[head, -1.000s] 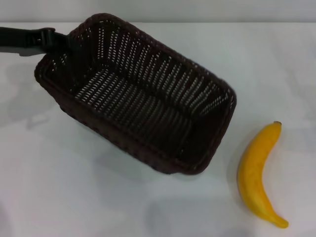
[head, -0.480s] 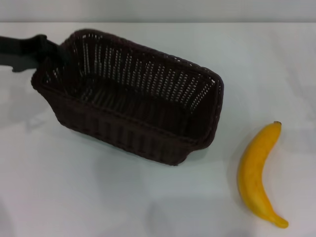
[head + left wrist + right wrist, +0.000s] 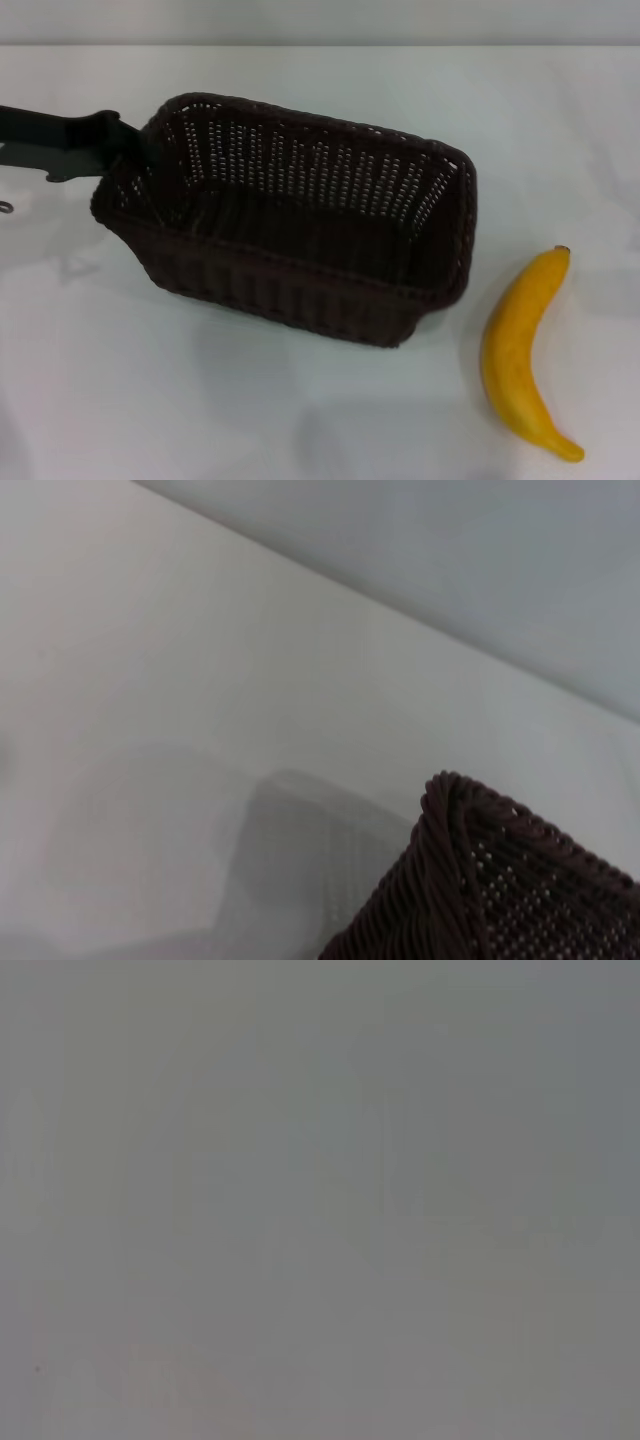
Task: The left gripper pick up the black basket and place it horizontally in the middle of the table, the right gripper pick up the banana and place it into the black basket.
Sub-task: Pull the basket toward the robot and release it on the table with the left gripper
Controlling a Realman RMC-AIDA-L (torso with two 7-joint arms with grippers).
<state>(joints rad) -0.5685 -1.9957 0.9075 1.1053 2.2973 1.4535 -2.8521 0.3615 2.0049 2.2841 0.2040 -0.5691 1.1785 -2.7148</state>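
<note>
The left gripper (image 3: 128,143) reaches in from the left edge of the head view, its slim black tip set on the far-left corner of the black basket (image 3: 300,225) — it appears clamped on the braided rim there, though the fingers themselves are hard to make out against the dark wicker. The basket sits left of centre on the white table (image 3: 250,400), its long side running left to right and slightly skewed, the right end nearer the camera than the left; the open top faces up and somewhat toward the camera, so the slatted far wall and the shadowed floor both show. Whether its base lies fully flat on the table cannot be told. The banana (image 3: 520,352) lies on the table to the right of the basket, near the front edge, apart from it, with its brown stem tip pointing away and its curve bowed toward the basket. From the left wrist view, only one woven corner of the basket (image 3: 480,890) shows above the tabletop. The right gripper appears in no view — its wrist camera shows only a flat grey field.
</note>
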